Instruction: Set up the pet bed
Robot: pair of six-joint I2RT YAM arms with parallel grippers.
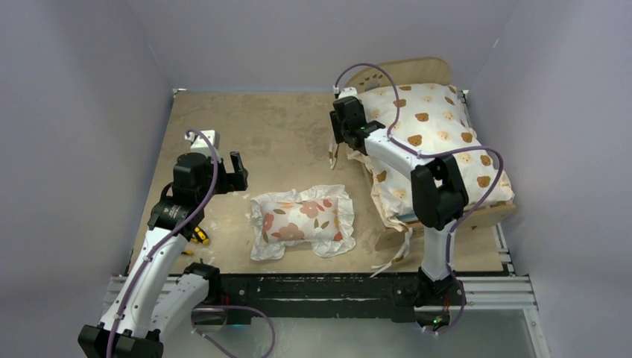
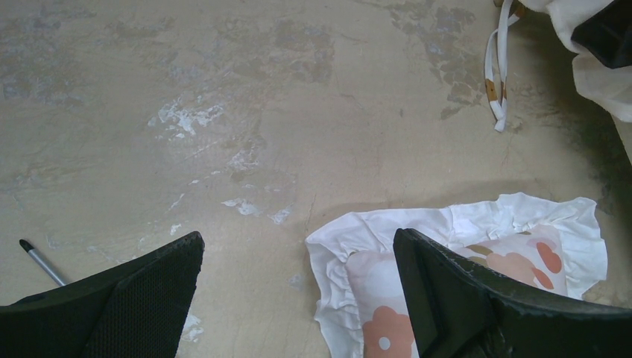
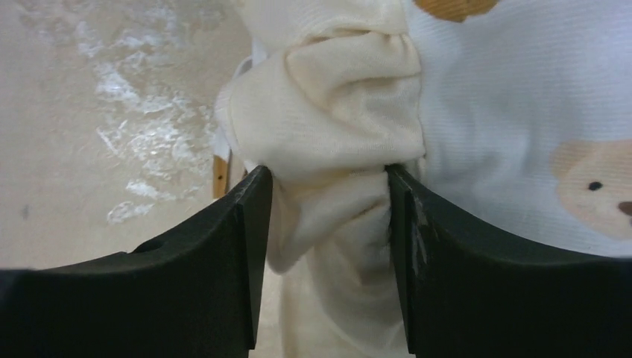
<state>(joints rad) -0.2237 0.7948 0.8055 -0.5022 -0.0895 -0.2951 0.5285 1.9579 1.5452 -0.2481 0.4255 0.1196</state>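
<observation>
At the far right of the desk [image 1: 283, 134], the pet bed [image 1: 425, 68], headboard at the far end. On it, the cushion [image 1: 440, 123], spilling over the left side. At the cushion's far left corner, the right gripper [image 3: 328, 186], ruffle between its closing fingers. Left of the bed, mid-desk toward the near edge, the pillow [image 1: 305, 220]. Just left of and behind the pillow, the left gripper [image 2: 298, 242], fingers apart. Nearer, by the left edge, a tool [image 1: 199, 236].
</observation>
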